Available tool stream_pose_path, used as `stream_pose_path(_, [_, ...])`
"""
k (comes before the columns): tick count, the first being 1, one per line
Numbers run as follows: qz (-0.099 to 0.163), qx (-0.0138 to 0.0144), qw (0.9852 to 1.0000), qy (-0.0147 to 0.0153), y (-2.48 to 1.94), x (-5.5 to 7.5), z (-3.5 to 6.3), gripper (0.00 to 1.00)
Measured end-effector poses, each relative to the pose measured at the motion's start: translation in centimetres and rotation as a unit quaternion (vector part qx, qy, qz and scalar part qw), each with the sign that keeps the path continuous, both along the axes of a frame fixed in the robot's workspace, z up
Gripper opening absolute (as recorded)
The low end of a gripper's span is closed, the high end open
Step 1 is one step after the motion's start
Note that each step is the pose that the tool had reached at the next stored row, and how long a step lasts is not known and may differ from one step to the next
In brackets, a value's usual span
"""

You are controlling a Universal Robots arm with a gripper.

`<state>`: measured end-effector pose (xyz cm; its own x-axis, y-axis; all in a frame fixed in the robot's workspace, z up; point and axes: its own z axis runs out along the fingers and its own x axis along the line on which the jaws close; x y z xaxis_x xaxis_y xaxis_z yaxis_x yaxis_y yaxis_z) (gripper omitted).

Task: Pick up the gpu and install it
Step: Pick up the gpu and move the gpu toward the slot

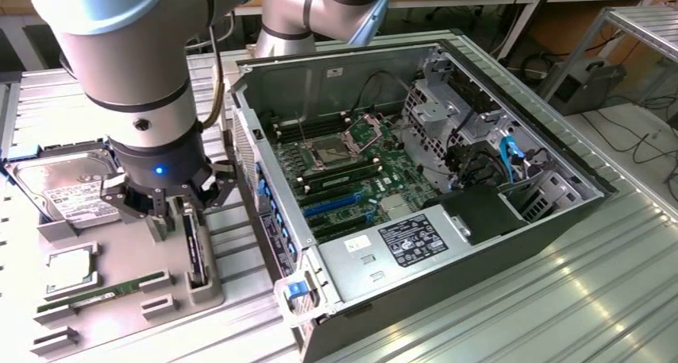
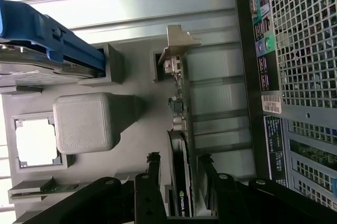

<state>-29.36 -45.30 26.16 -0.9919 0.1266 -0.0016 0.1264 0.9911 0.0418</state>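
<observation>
The gpu [image 1: 195, 250], a thin dark card, stands on edge in a slot of the grey parts tray [image 1: 122, 256] at the exterior view's left. In the wrist view the gpu [image 2: 178, 113] shows its silver bracket at the far end. My gripper [image 1: 176, 210] hangs right over the card's near end, open. In the wrist view the gripper [image 2: 179, 160] has one black finger on each side of the card, with small gaps to its faces. The open computer case [image 1: 551, 220] lies beside the tray, its motherboard [image 1: 350, 180] and blue expansion slots exposed.
On the tray sit a silver hard drive [image 1: 69, 190], a square processor [image 1: 70, 271] and a green memory stick [image 1: 101, 295]. A grey block [image 2: 87, 124] rises beside the card. The case's perforated rear wall [image 2: 303, 50] stands close on the card's other side.
</observation>
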Motion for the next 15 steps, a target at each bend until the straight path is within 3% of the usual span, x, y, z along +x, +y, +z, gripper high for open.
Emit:
stream_pose_path(6, [-0.003, 0.0, 1.0, 0.0011, -0.01, 0.0, -1.34, 0.42])
stream_pose_path(8, [-0.003, -0.0001, 1.0, 0.0027, -0.05, 0.0, -1.37, 0.42])
stream_pose_path(15, [-0.003, 0.0, 1.0, 0.0032, -0.24, 0.0, -1.51, 0.42])
